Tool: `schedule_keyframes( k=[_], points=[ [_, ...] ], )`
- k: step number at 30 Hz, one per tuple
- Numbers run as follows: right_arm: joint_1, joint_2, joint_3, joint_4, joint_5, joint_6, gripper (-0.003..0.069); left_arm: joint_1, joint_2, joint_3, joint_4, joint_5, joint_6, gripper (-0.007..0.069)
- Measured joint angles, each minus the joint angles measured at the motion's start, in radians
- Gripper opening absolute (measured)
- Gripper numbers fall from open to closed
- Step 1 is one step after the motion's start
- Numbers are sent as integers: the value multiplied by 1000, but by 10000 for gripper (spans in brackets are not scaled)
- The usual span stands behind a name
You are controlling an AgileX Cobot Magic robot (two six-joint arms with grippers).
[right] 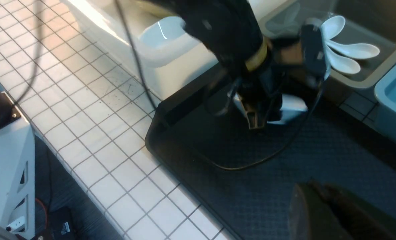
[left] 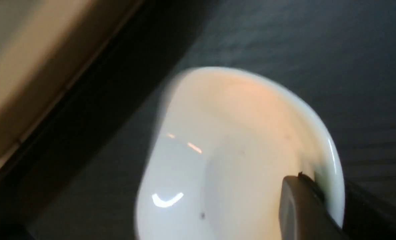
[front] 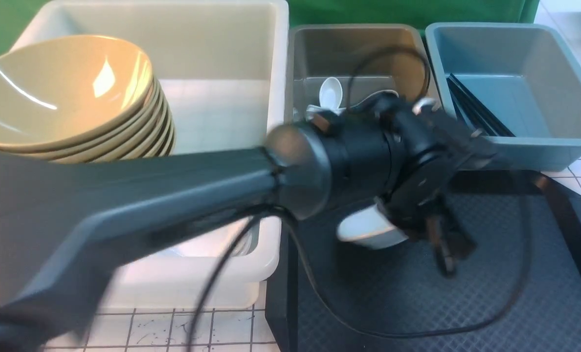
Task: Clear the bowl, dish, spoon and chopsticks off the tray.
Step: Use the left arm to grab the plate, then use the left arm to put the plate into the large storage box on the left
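My left gripper [front: 437, 244] is shut on the rim of a small white dish [front: 368, 230] and holds it tilted just above the black tray [front: 466, 303]. In the left wrist view one finger [left: 301, 206] sits inside the dish [left: 238, 153], the other outside the rim. Tan bowls [front: 60, 93] are stacked in the white tub [front: 232, 39]. White spoons [front: 330, 93] lie in the grey bin and black chopsticks [front: 476, 112] in the blue bin. My right gripper [right: 313, 190] hovers over the tray [right: 318, 156], jaws together and empty.
The grey bin [front: 310, 54] and blue bin [front: 530, 142] stand behind the tray, the white tub to its left. A white dish [right: 164, 33] lies in the tub. The left arm's cable [front: 417, 332] loops over the tray. White tiled table surrounds it.
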Motion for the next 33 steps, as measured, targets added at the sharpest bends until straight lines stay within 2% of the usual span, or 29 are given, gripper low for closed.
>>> schedule_keyframes(
  k=[6,12,18,25,33],
  points=[
    [0,0,0,-13,0,2,48,-13,-207,0,-29,6,-3,15],
    [0,0,0,-18,-11,31,48,2,-385,0,-37,96,-3,15],
    [0,31,0,-43,-167,46,48,137,-508,75,-50,207,-3,15],
    [0,116,0,-53,-188,35,48,318,-595,369,-55,99,46,15],
    [0,141,0,-53,-193,22,48,337,-597,577,-41,-39,77,15]
  ],
)
